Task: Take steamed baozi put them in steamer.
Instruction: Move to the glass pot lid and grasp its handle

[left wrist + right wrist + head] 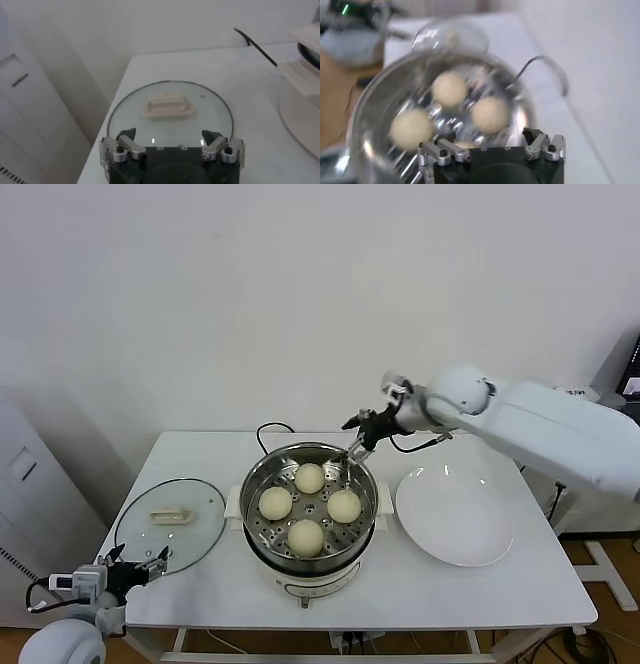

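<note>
Several pale cream baozi (309, 477) lie on the perforated tray of the shiny steel steamer (256, 484) at the table's middle. My right gripper (352, 452) hangs open and empty just above the steamer's far right rim. In the right wrist view the baozi (490, 114) sit below the right gripper (488, 136), inside the steamer (370, 100), with nothing between the spread fingers. My left gripper (150, 564) is parked open at the table's front left corner. In its wrist view the left gripper (169, 135) faces the glass lid (170, 107).
The glass lid (170, 522) with a cream handle lies flat left of the steamer. A bare white plate (455, 514) sits to the steamer's right. A black cable (270, 429) runs behind the pot. The steamer's white handle (305, 75) shows beside the lid.
</note>
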Tool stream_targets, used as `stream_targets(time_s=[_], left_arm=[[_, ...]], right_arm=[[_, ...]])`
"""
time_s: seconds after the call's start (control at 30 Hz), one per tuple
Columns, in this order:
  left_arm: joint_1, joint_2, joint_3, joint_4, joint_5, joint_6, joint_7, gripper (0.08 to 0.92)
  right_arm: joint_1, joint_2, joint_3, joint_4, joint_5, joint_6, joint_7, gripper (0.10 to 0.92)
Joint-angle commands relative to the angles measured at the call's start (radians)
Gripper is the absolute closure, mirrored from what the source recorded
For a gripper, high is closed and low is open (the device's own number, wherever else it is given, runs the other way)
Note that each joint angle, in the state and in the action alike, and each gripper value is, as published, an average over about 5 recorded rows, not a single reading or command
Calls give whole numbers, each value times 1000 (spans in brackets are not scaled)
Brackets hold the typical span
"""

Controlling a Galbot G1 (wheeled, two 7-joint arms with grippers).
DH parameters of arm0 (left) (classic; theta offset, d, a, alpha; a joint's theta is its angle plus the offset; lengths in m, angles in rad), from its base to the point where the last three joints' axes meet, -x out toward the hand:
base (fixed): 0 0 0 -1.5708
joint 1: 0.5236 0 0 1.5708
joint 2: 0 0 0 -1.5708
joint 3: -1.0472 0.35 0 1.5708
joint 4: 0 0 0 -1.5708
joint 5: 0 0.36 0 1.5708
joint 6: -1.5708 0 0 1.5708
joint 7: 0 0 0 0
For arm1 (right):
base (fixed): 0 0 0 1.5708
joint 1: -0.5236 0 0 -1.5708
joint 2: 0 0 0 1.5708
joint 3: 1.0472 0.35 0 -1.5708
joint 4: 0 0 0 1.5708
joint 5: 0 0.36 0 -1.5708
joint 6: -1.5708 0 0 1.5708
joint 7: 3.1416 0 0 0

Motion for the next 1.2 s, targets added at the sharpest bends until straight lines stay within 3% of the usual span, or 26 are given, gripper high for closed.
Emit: stream_targets(time_s=[0.03, 0.23, 0.4, 0.83, 1.2], left_arm=[[-19, 2, -8, 30, 29, -31, 43, 177], [-27, 2, -2, 60, 39, -69, 79, 177], [-46, 11, 11, 116, 169, -122, 110, 177], [-41, 32, 31, 246, 863, -427, 208, 177], [-109, -59, 23, 392, 1393, -668, 146, 177]], right_arm=[[-674, -130, 754, 20, -52, 302, 308, 203], [-967, -68, 1031, 80, -131, 371, 490, 203], [-1152, 24, 1213, 98, -245, 390, 554, 203], [-1467, 253, 1553, 131, -472, 387, 472, 203], [-1518, 368, 1622, 111, -575, 396, 407, 203]])
